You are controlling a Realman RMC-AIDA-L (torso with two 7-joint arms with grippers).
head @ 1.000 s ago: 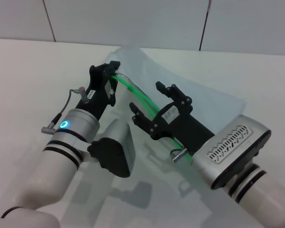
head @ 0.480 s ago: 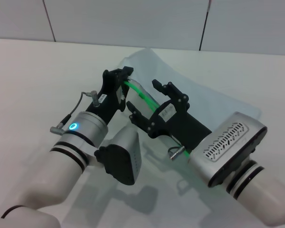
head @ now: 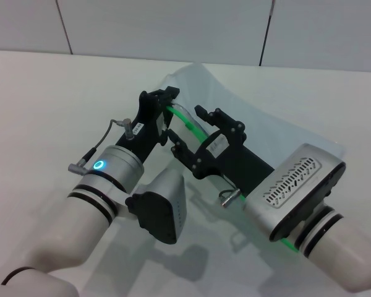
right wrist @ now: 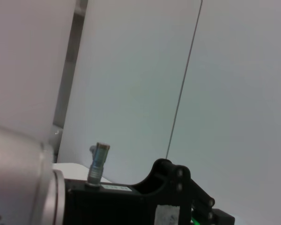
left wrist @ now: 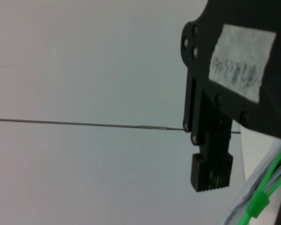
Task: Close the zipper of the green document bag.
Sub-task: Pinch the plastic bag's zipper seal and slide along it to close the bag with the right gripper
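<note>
Translucent green-zippered document bag [head: 260,133] lies toward the table's far edge — left gripper [head: 166,103] pinches the zipper [head: 184,121]; right gripper [head: 187,129], fingers spread, straddles it. Next: clamp, then pull along.

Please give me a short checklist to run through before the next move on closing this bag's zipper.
1. Left gripper clamped on the end of the zipper: ok, it looks shut on it.
2. Right gripper around the zipper: not ok, fingers open, straddling the green strip without pinching.
3. Slider position: cannot tell, hidden behind the grippers.
4. Bag lying flat on the table: not ok, the zipper edge is lifted between the arms.
5. How far the zipper is closed: cannot tell.
</note>
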